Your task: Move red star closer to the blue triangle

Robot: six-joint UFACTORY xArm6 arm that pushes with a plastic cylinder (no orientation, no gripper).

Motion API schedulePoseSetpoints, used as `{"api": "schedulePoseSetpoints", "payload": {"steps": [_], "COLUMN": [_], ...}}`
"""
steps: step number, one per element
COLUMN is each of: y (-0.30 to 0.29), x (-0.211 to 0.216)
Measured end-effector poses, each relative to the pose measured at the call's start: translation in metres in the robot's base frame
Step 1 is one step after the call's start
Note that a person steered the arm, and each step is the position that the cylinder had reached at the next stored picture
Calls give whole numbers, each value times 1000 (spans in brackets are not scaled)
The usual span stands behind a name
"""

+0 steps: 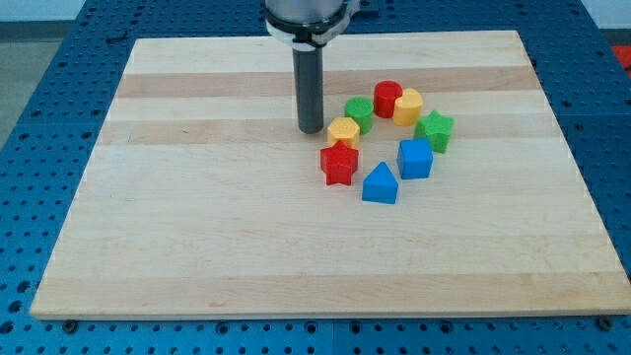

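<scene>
Light wooden board (197,227) sitting on a blue perforated bench (39,59), and pretty much all the blocks are bunched in a loose ring toward the view's right of centre. No gripper on this rig, so nothing to open or close, just the dark rod coming down from the view's top with my tip (312,131) resting on the wood. Red star (338,163) is just below and slightly to the view's right of my tip, close but not touching as far as I can see. Blue triangle (380,183) is further out the same way, down and right of my tip, and sits just beside the star with a thin gap between them. Yellow block (343,129) is right next to my tip on its right, nearly level with it, and almost touching the star's top. Green block (359,113) is up and right of my tip, then the red cylinder (387,99) and another yellow block (408,106) past that, side by side. Green star (434,130) is well off to my tip's right, blue cube (415,158) right and a bit lower. Loads of bare board left of my tip and below the cluster; the board's edges are all well away from the blocks.
</scene>
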State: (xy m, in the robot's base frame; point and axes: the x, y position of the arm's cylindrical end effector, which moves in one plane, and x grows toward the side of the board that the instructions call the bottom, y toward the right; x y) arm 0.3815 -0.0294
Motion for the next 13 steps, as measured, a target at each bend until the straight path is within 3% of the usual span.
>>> {"api": "schedulePoseSetpoints", "payload": {"steps": [5, 6, 10, 13], "y": [-95, -115, -82, -44], "x": [0, 17, 92, 81]}}
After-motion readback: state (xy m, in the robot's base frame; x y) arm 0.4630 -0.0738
